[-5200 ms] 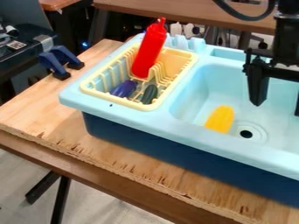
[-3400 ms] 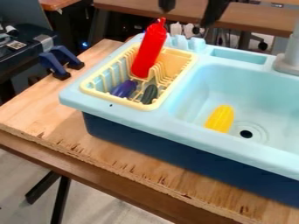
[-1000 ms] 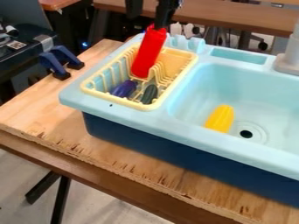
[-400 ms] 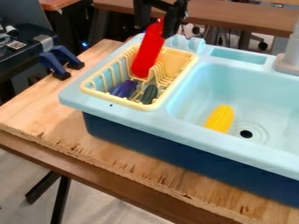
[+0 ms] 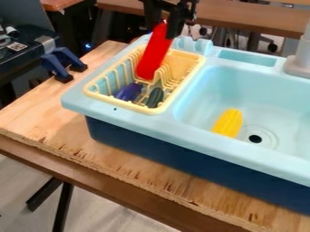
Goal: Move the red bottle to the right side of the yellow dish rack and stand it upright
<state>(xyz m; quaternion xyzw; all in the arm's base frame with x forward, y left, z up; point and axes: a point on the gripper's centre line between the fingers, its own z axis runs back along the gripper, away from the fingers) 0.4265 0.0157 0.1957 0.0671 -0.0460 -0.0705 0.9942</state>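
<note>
The black gripper [image 5: 163, 25] hangs at the top of the view, its fingers on both sides of the narrow top end of a red bottle [image 5: 153, 54], shut on it. The bottle leans in a pale yellow dish rack [image 5: 95, 96], its lower end down among the rack's prongs. In the front part of the rack lie a purple toy vegetable [image 5: 128, 92] and a dark green one [image 5: 155, 97]. A yellow toy piece [image 5: 228, 123] rests in the sink basin, beside the drain.
The rack sits in the left part of the light blue toy sink [image 5: 181, 124]. A grey faucet [image 5: 299, 63] rises at the right rear. Blue clamps [image 5: 63, 63] stand at the wooden table's [image 5: 42, 108] back left edge.
From the sink's right side, the arm has gone up and left to the bottle. Since the last earlier frame, the fingers have drawn together around its top; the bottle stays in the rack.
</note>
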